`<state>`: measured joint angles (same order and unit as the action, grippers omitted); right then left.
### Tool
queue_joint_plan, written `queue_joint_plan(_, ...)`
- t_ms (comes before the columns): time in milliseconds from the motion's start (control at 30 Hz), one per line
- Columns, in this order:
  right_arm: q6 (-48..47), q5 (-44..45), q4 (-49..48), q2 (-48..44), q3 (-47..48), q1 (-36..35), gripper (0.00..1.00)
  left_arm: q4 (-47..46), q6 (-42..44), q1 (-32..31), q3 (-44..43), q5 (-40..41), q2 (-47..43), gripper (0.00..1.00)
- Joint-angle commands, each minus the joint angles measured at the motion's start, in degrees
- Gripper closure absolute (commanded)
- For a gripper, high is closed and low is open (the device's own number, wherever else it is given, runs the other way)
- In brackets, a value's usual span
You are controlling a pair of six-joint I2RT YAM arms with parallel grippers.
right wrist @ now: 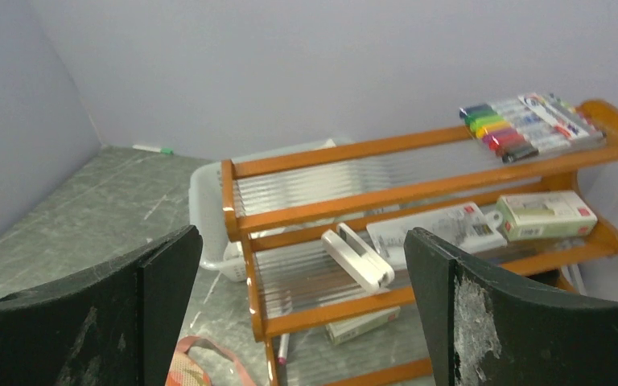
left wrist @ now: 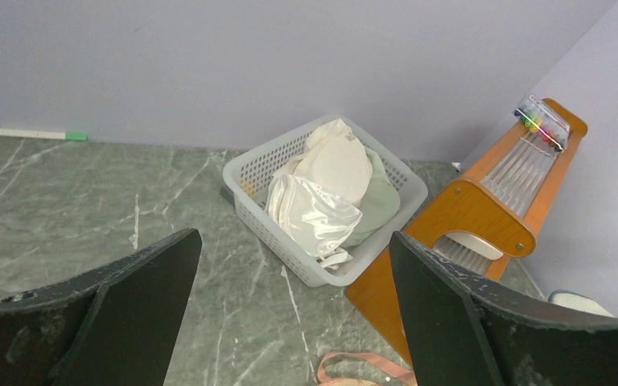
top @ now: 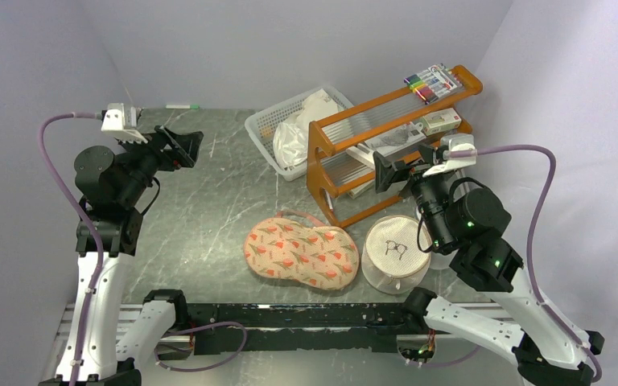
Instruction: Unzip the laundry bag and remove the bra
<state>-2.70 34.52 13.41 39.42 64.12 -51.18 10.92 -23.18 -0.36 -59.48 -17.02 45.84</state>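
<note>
Plainly, laundry bag (top: pixel 302 252): it stands on the tabletop (top: pixel 201 209), right of the middle and towards the near edge, with the bra drawing on its lid facing up.
Zip: the rim looks closed all round, and the pull is too small to find in these views.
Bra: it is not visible and is judged to be inside the closed bag.
Handling: the bag looks like soft, light mesh fabric that will likely slide and bunch when tugged. One tool should pin the cloth while the other draws the zip pull.
Hold: the rim seems the best place to pinch, because the flat printed face offers little to grip.
Neighbours: a flowered eye mask lies just to the left of the bag, and it may be touching. A wooden rack (top: pixel 386 145) and a white basket (top: pixel 261 133) stand farther back.
Left tool (top: pixel 183 147): it is raised over the far left of the tabletop, well away from the bag, with its jaws spread wide and nothing between them.
Right tool (top: pixel 392 171): it is raised in front of the rack, beyond the bag, with its jaws also spread wide and empty.
</note>
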Motion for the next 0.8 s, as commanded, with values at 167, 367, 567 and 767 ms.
queue_joint_plan(167, 10.0, 0.1, 10.8, -0.3, 2.2, 5.4, 0.00, 13.0, 0.2, 0.4, -7.9, 2.4, 2.4, 0.01)
queue_joint_plan(367, 12.0, -4.4, 14.1, -1.9, 2.1, 8.1, 0.00, 19.2, 2.6, 0.5, -10.3, 3.8, 3.2, 0.01)
queue_joint_plan(567, 17.3, -4.2, 17.1, -3.7, 0.7, 9.6, 0.00, 23.0, 2.9, 0.6, -8.8, 1.5, 3.2, 0.00)
queue_joint_plan(767, 22.2, -5.0, 18.0, -3.9, -1.9, 10.3, 0.00, 25.9, 0.9, 0.8, -4.3, -2.0, 4.8, 0.03)
